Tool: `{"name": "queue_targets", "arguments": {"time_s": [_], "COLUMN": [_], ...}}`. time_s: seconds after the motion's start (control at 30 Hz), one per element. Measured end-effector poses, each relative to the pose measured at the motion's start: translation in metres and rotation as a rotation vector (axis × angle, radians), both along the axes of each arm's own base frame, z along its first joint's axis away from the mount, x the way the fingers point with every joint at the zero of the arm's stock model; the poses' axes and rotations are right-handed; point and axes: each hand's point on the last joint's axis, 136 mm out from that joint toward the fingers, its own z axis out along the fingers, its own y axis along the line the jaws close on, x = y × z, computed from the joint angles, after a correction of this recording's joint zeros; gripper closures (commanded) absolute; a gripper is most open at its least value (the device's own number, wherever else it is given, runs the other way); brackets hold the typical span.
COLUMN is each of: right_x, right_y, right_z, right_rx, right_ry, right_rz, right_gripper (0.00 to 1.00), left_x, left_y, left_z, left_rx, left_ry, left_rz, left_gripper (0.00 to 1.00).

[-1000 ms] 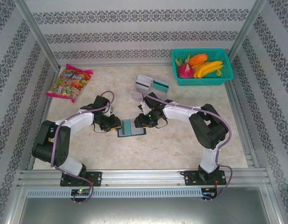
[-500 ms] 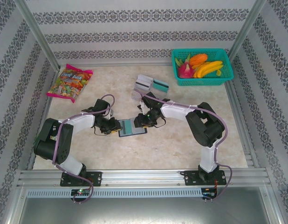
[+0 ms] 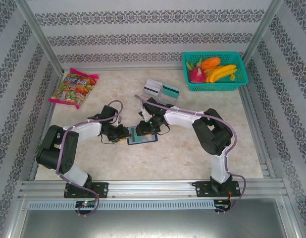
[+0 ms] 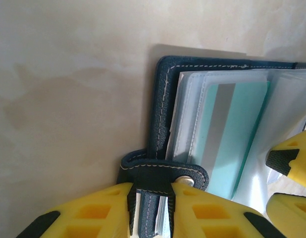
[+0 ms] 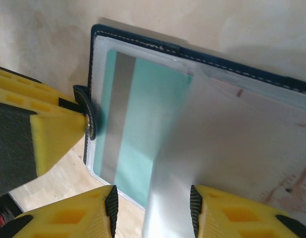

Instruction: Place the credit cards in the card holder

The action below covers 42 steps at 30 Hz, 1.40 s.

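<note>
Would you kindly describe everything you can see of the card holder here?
The card holder is a dark navy folding wallet with pale stitching, leather-like, lying open and flat on the table. Clear plastic sleeves fill it; one holds a teal card with a grey stripe. The left gripper pinches its snap tab, and the right gripper hovers open over another sleeve.

The top camera looked down from above and behind over the whole tabletop (image 3: pixel 182 153). Both wrist cameras sat close, facing down from opposite sides, sharing the card holder (image 4: pixel 160 109).
</note>
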Motion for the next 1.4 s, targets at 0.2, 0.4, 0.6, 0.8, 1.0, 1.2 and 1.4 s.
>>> {"name": "queue_targets", "arguments": {"time_s": [0.2, 0.4, 0.6, 0.8, 1.0, 1.2, 1.4], "right_x": [0.001, 0.006, 0.022, 0.017, 0.009, 0.005, 0.004], "right_y": [0.001, -0.02, -0.039, -0.04, -0.037, -0.039, -0.035], "right_z": [-0.001, 0.001, 0.025, 0.023, 0.006, -0.007, -0.009], "right_rx": [0.0, -0.012, -0.001, -0.013, -0.047, -0.086, -0.109], "right_ry": [0.0, 0.002, -0.057, -0.053, -0.024, -0.003, -0.013], "right_rz": [0.0, -0.033, -0.074, -0.059, -0.041, -0.032, -0.022], "right_gripper": [0.56, 0.55, 0.56, 0.56, 0.55, 0.55, 0.55], "left_x": [0.0, 0.001, 0.001, 0.001, 0.001, 0.001, 0.001], "left_y": [0.0, 0.0, -0.001, -0.001, -0.001, -0.001, -0.001], "left_z": [0.0, 0.0, 0.0, 0.0, 0.0, 0.0, 0.0], "left_rx": [0.0, 0.0, 0.001, 0.001, 0.001, 0.001, 0.0], "left_ry": [0.0, 0.001, 0.003, 0.003, 0.003, 0.003, 0.003], "left_rz": [0.0, -0.001, -0.001, -0.001, -0.001, -0.001, 0.0], "left_gripper": [0.72, 0.73, 0.73, 0.73, 0.73, 0.73, 0.73]}}
